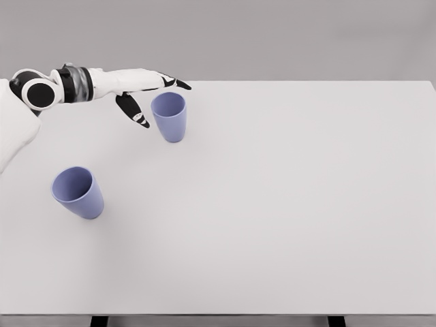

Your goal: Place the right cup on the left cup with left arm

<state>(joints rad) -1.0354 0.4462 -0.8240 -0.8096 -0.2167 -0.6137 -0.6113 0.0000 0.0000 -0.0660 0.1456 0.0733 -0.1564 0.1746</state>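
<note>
Two blue-violet cups stand upright on the white table (pixel 286 204). The right cup (pixel 169 116) is toward the back, left of the middle. The left cup (pixel 78 192) stands nearer the front left. My left hand (pixel 158 101) comes in from the upper left and hovers just left of the right cup's rim. Its fingers (pixel 176 82) stretch over the far side of the rim and its thumb (pixel 133 111) hangs down beside the cup's left wall. The hand is open and holds nothing; I cannot tell whether it touches the cup.
The table's far edge runs just behind the hand, and its front edge lies along the bottom of the view. My left forearm (pixel 75 85) stretches along the upper left, above the left cup.
</note>
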